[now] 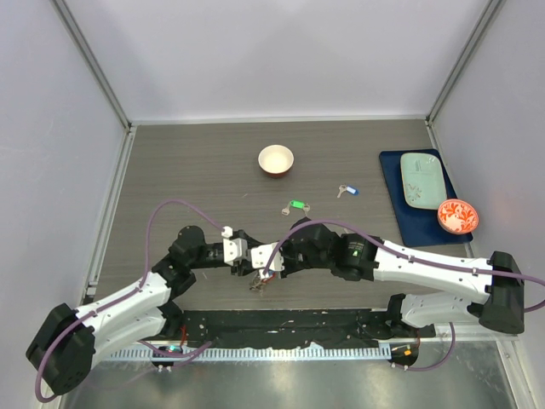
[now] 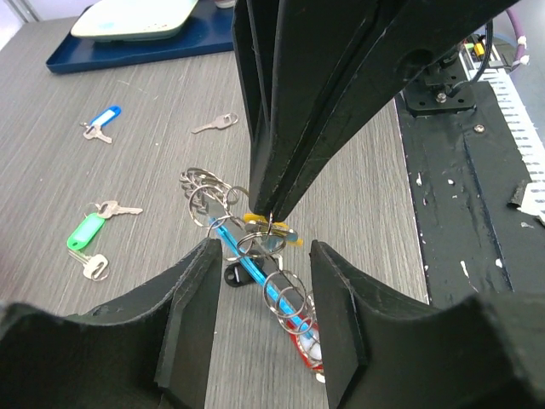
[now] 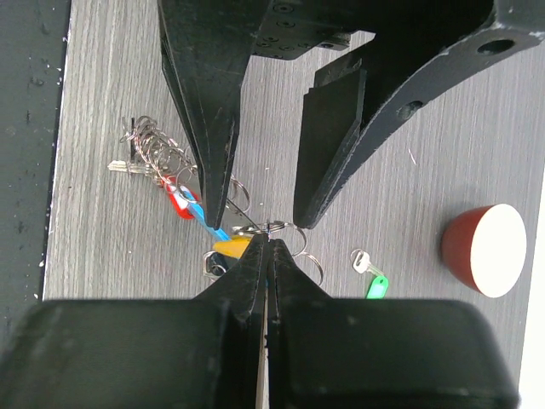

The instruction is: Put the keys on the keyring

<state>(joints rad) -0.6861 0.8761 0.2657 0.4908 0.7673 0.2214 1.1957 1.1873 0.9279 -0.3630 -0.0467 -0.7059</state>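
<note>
A dark wood-grain table (image 1: 187, 170) seen from above; a small bowl (image 1: 276, 159) sits toward its far side. The keyring (image 2: 285, 298), a coil of thin silvery wire with a blue tag, lies well apart from the bowl toward the arm bases, with yellow, red and black tags bunched on it. The right gripper (image 3: 268, 237) is pinched tight on a thin wire loop of the keyring; the left gripper (image 2: 264, 249) stands partly wide, one finger on either side of the coil, gripping nothing. A green-tagged key (image 1: 295, 205) lies between bowl and keyring; a blue-tagged key (image 1: 347, 190) lies right of the bowl; a plain key (image 2: 215, 124) rests near it.
</note>
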